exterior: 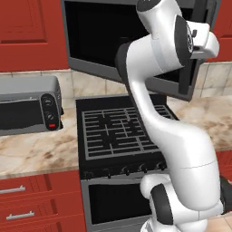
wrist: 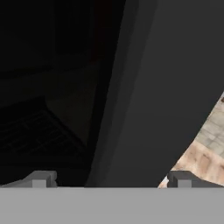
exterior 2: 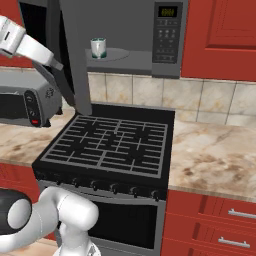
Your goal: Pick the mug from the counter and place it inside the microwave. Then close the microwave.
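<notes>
With the mug (exterior 2: 98, 48) already seated inside the microwave (exterior 2: 125, 35), the spread, empty gripper (wrist: 111, 179) is positioned against the open door's (exterior 2: 75, 60) outer face.

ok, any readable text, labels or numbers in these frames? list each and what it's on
Nothing can be read for certain.
Microwave display: green digits, too blurred to read.
Microwave keypad: small button marks, too small to read.
Toaster oven knobs: faint markings, unreadable.
Stove knob row: no legible marks.
Mug: no text visible.
</notes>
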Tool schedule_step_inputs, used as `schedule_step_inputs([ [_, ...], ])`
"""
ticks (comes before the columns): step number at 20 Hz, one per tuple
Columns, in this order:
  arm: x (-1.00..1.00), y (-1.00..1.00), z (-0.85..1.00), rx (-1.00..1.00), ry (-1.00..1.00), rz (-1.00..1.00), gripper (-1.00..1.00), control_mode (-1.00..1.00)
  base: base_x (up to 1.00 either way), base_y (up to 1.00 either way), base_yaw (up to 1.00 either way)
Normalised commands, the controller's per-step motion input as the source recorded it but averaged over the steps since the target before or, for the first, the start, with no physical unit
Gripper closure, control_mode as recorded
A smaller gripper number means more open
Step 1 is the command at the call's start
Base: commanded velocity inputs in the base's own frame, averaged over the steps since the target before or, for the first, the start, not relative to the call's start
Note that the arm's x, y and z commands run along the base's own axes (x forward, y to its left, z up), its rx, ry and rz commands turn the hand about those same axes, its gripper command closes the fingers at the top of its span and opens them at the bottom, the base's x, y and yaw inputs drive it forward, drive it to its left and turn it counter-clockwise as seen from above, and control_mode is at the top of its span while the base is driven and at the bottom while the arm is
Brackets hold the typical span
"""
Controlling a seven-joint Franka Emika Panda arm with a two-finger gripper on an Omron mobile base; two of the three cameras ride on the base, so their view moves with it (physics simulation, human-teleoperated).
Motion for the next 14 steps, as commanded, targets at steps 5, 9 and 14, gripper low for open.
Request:
schedule_step_inputs([
  [5,0.11,-0.50,0.24,0.00,0.00,0.07,-1.00,-1.00,0.00,0.00,0.00],
  [9,0.18,-0.50,0.24,0.00,0.00,0.05,-1.00,-1.00,0.00,0.00,0.00],
  [14,0.25,-0.44,0.08,0.00,0.00,0.04,-1.00,-1.00,0.00,0.00,0.00],
])
